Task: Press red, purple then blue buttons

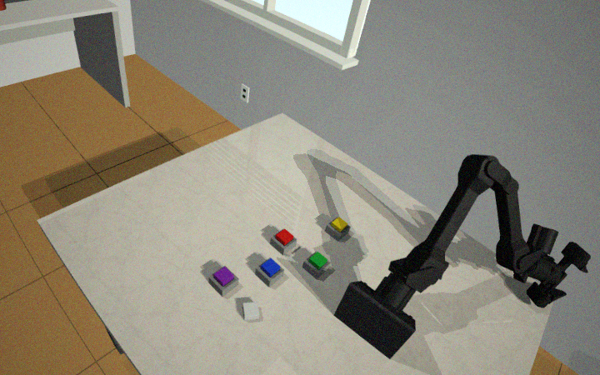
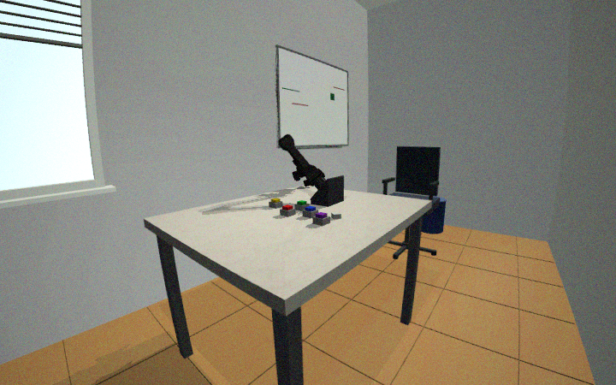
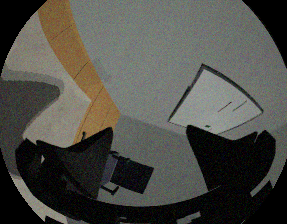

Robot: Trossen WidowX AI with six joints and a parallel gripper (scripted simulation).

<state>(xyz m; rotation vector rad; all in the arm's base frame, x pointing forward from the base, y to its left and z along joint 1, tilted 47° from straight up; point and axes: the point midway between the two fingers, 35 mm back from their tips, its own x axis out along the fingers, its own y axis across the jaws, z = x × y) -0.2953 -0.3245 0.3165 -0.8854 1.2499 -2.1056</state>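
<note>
Gripper [image 1: 565, 279] fingers spread, pinching nothing, raised beyond the table's [image 1: 152, 242] edge at 3 o'clock from the red button [image 1: 284, 237], well apart.

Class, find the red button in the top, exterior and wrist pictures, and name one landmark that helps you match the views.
Top: red button sits centre, between the yellow button and blue button.
Exterior: red button at mid-frame, on the table.
Wrist: not in it.
Shared landmark: the whiteboard, in exterior and wrist.
</note>
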